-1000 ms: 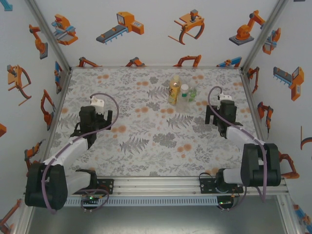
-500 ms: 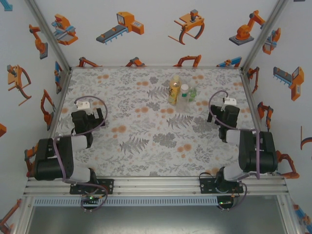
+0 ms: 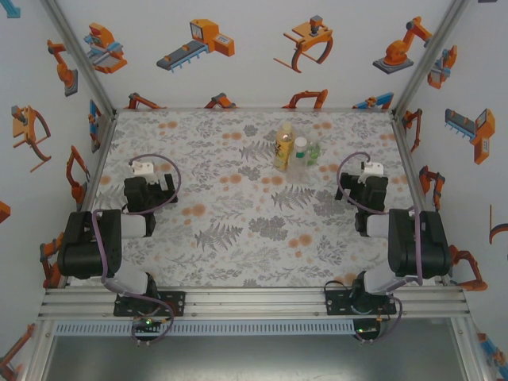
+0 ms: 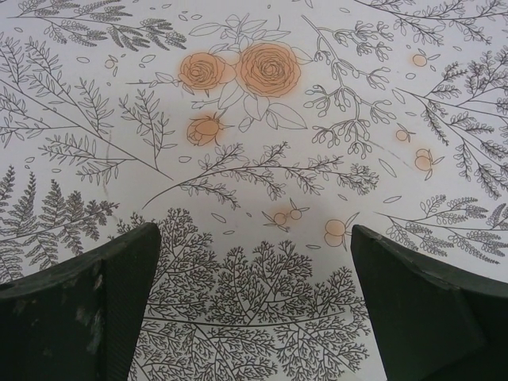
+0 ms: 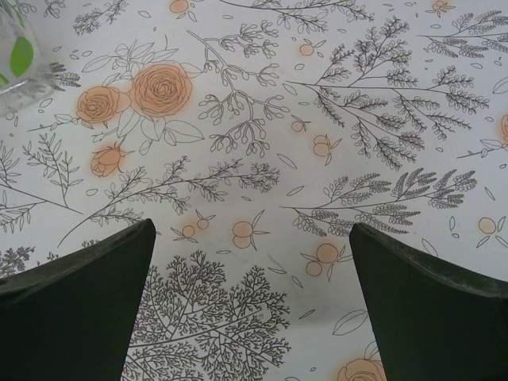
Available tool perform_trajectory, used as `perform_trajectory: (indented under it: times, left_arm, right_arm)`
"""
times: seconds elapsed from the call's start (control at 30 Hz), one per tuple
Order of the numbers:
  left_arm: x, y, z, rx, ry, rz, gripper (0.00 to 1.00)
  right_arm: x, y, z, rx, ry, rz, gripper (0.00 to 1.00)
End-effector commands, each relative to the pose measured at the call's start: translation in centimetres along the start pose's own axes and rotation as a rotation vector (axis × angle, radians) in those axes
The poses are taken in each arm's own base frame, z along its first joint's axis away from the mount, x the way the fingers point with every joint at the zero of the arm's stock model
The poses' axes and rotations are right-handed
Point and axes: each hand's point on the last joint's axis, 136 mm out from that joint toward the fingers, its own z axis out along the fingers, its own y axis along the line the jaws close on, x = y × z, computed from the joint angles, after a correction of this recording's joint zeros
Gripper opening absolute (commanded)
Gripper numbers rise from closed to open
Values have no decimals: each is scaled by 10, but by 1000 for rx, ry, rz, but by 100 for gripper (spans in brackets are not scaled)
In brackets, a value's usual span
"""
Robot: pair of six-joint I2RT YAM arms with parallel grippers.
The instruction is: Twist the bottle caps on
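Three bottles stand close together at the back middle of the table: an amber bottle (image 3: 283, 148), a plain clear bottle (image 3: 301, 152) with a white cap (image 3: 301, 142) on top, and a clear bottle with a green label (image 3: 313, 152). Whether that cap is screwed down cannot be told. My left gripper (image 3: 148, 190) hangs open over the left side of the table, far from the bottles, with bare cloth between its fingers (image 4: 254, 302). My right gripper (image 3: 363, 189) is open on the right, nothing between its fingers (image 5: 252, 302). The green-label bottle's base (image 5: 20, 59) shows at the top left of the right wrist view.
The table (image 3: 238, 238) is covered with a floral printed cloth. White walls with orange robot stickers close it in at the back and both sides. Both arms are folded back near their bases at the near edge.
Both arms have shifted a little. The left gripper shifted slightly left, the right one barely moved. Both stayed open. The bottles have not moved.
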Motion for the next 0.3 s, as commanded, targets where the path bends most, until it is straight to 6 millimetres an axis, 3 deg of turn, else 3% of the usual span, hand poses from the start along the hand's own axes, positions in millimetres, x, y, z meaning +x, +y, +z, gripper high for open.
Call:
perform_trajectory:
  times: [0.0,0.27]
  left_arm:
    - [-14,1,1,-10,-36,12,97]
    - [-14,1,1,-10,-34,11,97]
  right_arm:
    - [-10,0,0,-6,-42,3,99]
    - [-10,1,-1,-10,-45,0,99]
